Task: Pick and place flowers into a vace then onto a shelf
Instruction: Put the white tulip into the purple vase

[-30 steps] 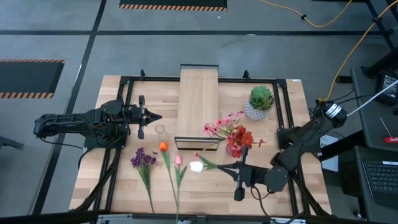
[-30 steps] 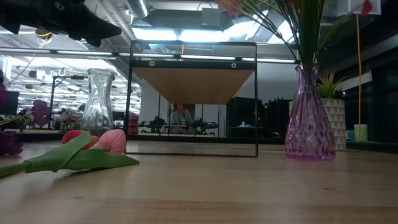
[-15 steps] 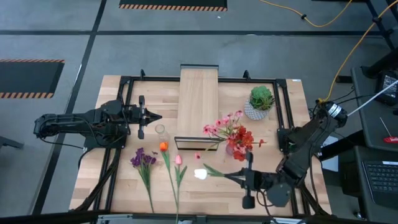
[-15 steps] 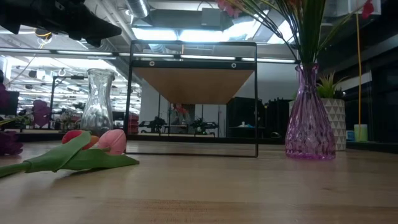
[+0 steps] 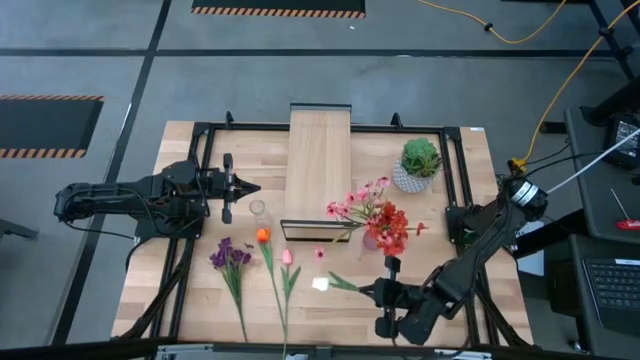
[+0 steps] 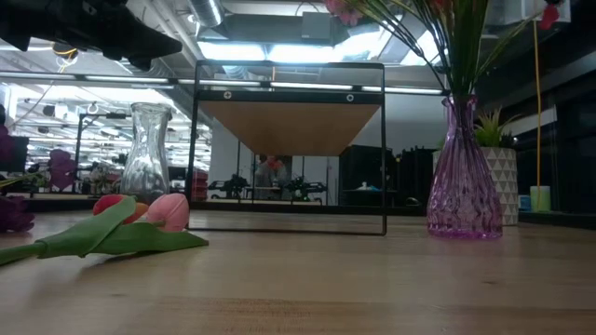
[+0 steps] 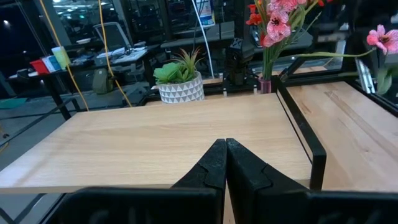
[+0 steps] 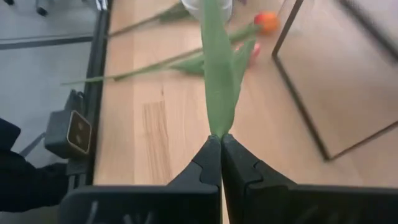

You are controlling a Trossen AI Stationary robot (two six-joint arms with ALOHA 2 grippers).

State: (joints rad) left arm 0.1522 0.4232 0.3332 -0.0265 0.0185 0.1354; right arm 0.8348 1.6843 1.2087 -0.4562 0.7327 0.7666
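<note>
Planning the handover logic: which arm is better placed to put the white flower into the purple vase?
The right. Its gripper is already shut on the white flower by the stem, near the purple vase. The left gripper is shut and empty, beside the shelf, across the table.

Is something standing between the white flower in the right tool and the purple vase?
Nothing visible does. The right tool holds the white flower by its stem near the table's front edge; the wood toward the purple vase is bare.

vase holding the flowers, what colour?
Purple ribbed glass vase; clearest in the low view.
</note>
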